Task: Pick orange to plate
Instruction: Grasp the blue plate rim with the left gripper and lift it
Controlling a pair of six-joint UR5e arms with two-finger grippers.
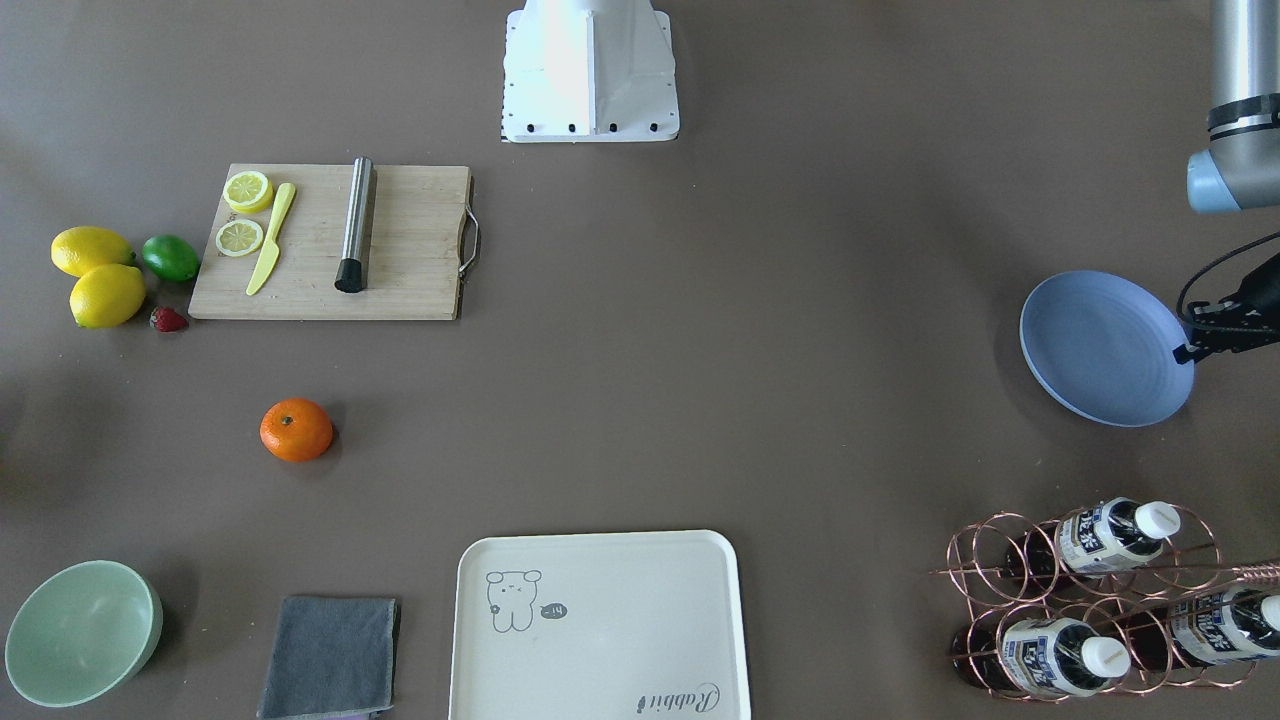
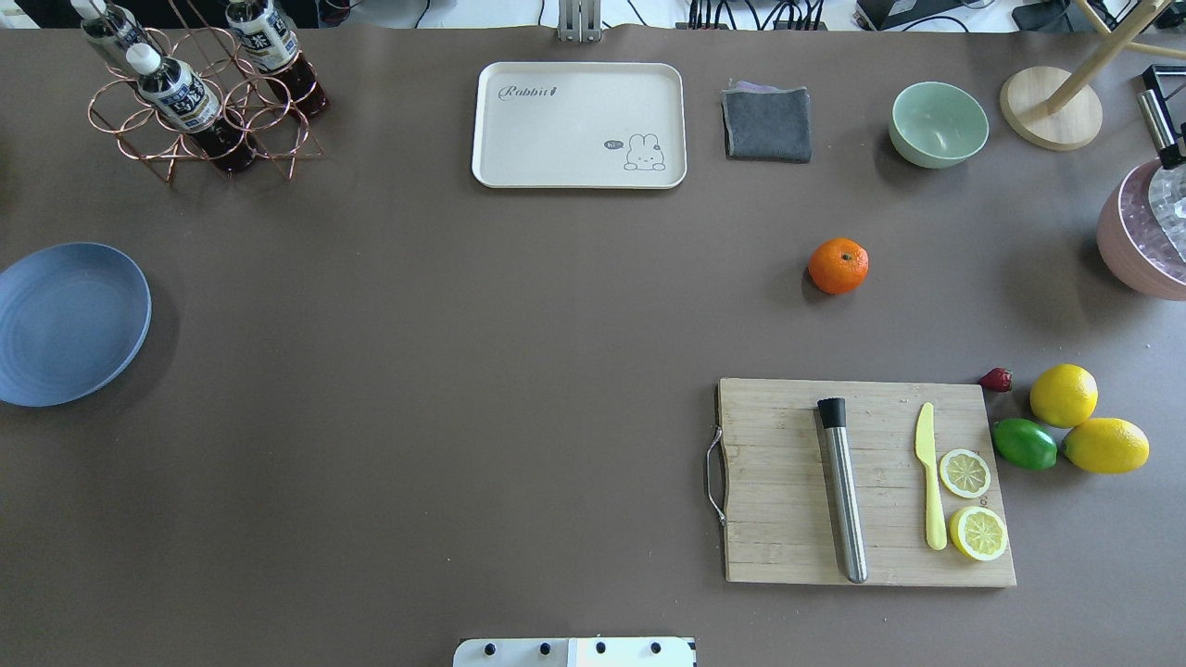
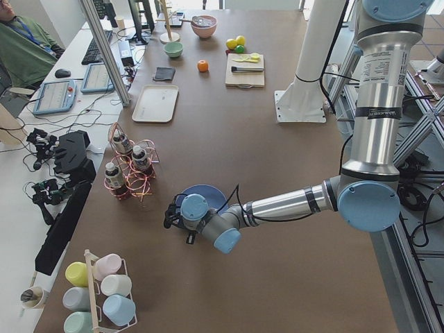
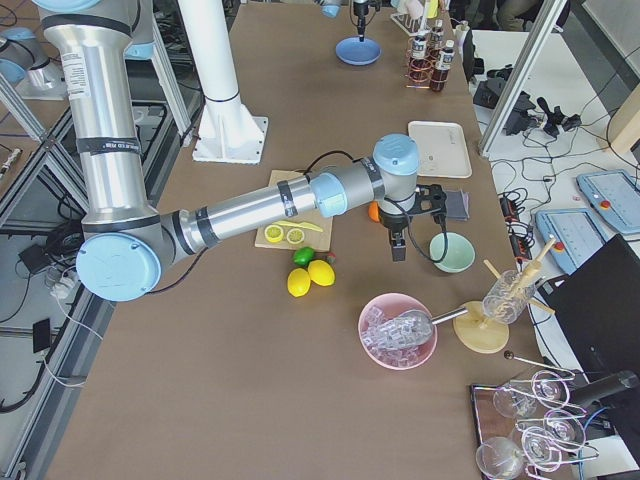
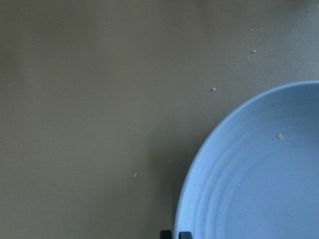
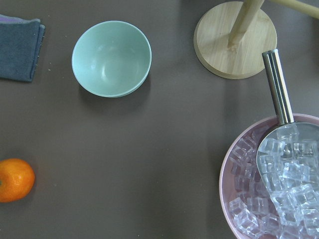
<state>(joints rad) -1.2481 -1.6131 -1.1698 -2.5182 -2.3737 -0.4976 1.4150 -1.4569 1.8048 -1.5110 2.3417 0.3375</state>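
Note:
The orange (image 2: 839,266) rests alone on the brown table between the cutting board and the pale-green bowl, and also shows at the lower left of the right wrist view as the orange (image 6: 15,180). At the table's far left end lies the periwinkle plate (image 2: 69,322) with nothing on it. My left gripper (image 1: 1187,352) hovers at the outer rim of the plate (image 5: 259,169); its fingertips (image 5: 166,233) stand close together, closing on the rim. My right gripper (image 4: 398,245) hangs above the table near the orange and the bowl; it is open.
A wooden cutting board (image 2: 788,482) holds a steel rod, a yellow knife and lemon slices. Lemons (image 2: 1064,396), a lime (image 2: 1024,444) and a strawberry lie beside it. A cream tray (image 2: 579,125), grey cloth (image 2: 766,123), green bowl (image 2: 938,123), pink ice bowl (image 6: 279,184) and bottle rack (image 2: 199,102) line the far side.

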